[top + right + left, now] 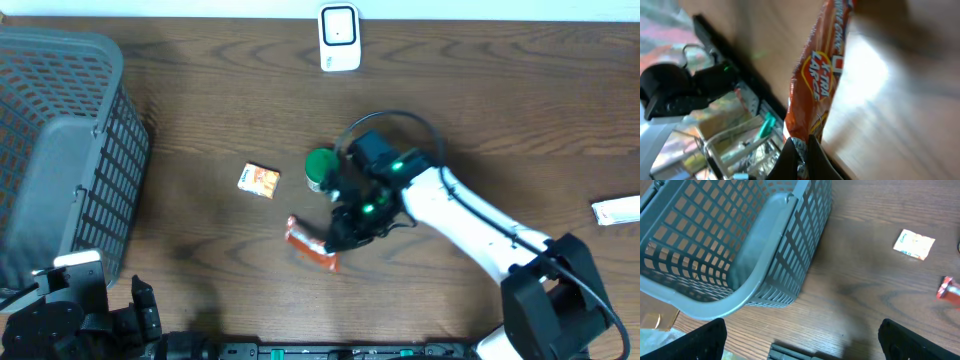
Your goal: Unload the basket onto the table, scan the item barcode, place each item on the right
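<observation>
From above, I am looking at my right gripper (343, 238) pinching one end of the orange packet (312, 247), low over the brown counter (500, 100), near the middle. I cannot tell if the packet is lying on the wood or hanging just off it. A green tub (319, 168) is sitting just beside my arm, and a small packet (259, 180) is lying a bit further off. The white scanner (339, 38) is standing at the far edge, well apart from my packet. The grey basket (70, 150) is sitting off to one side.

From my left wrist, my left gripper (802, 342) is standing wide and holding nothing. It is hanging beside the grey basket.

From my right wrist, my fingers (787, 160) are squeezing shut on the crinkly end of the orange packet. I am not seeing any barcode from here.

I think I am about to let go of the packet. Next I am going to need to grip the packet again, carry it over to the scanner, and turn it so the stripes are facing the scanner. The packet is looking floppy, so I should be going slowly
</observation>
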You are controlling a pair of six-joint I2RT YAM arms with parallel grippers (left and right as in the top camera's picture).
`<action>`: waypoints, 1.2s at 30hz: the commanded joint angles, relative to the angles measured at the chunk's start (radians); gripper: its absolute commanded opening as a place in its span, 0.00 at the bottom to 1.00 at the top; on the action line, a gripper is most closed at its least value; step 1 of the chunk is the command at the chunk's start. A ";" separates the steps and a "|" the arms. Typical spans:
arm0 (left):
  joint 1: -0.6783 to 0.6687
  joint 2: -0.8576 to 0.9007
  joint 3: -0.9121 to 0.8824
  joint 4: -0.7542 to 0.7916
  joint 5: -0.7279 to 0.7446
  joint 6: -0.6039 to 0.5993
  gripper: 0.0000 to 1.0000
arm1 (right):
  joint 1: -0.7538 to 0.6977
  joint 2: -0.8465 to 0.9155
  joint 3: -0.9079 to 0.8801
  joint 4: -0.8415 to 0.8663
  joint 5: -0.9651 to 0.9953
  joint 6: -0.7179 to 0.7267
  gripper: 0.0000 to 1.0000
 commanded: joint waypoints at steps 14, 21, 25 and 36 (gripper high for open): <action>0.004 0.002 0.005 0.000 -0.009 -0.013 0.97 | -0.132 -0.006 0.003 0.028 0.372 -0.062 0.99; 0.004 0.002 0.005 0.000 -0.009 -0.012 0.97 | -0.129 0.080 0.003 0.165 0.214 -0.234 0.99; 0.004 0.002 0.005 0.000 -0.009 -0.012 0.97 | -0.129 0.121 0.003 0.183 0.201 -0.241 0.63; 0.004 0.002 0.005 0.000 -0.009 -0.012 0.97 | -0.107 0.128 0.021 0.423 -0.006 0.065 0.02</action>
